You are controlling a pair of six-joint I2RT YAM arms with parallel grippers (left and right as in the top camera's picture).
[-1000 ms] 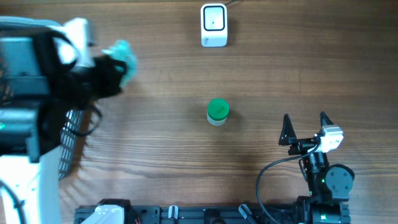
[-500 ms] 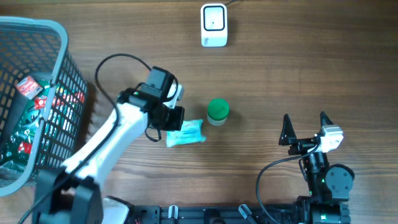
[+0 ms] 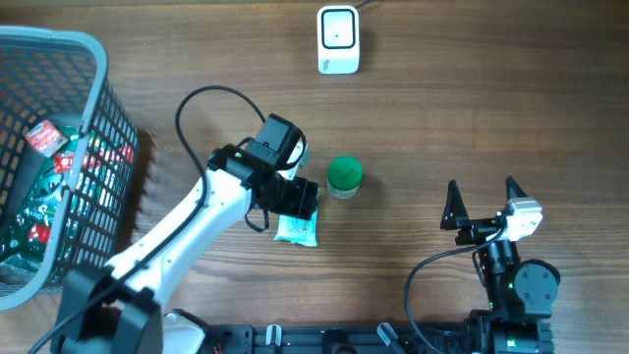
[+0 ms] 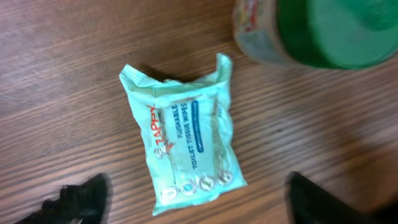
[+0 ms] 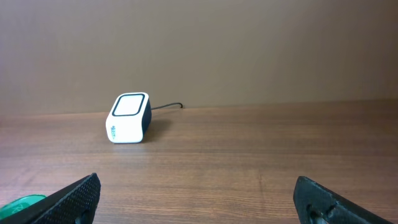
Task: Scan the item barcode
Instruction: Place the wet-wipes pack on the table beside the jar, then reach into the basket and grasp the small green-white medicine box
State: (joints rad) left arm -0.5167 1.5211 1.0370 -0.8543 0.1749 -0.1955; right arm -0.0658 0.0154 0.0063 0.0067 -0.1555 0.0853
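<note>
A mint-green wipes packet (image 4: pixel 183 137) lies flat on the wooden table, label up, and no barcode shows on that face. My left gripper (image 4: pixel 202 202) hovers just above it, open, with its dark fingers (image 4: pixel 81 196) wide on either side and nothing held. From overhead the packet (image 3: pixel 297 228) pokes out below the left gripper (image 3: pixel 295 202). The white scanner (image 3: pixel 339 39) stands at the far middle of the table, also visible as the scanner (image 5: pixel 129 118) in the right wrist view. My right gripper (image 3: pixel 482 202) rests open and empty at the near right.
A green-lidded jar (image 3: pixel 344 177) stands just right of the packet, close to the left wrist; the jar (image 4: pixel 317 31) fills the left wrist view's upper right. A grey wire basket (image 3: pixel 74 49) holding several packaged items sits at the far left.
The left arm swung from the basket to the table's middle with the packet, set it down beside the jar and opened. The right arm has not moved.
</note>
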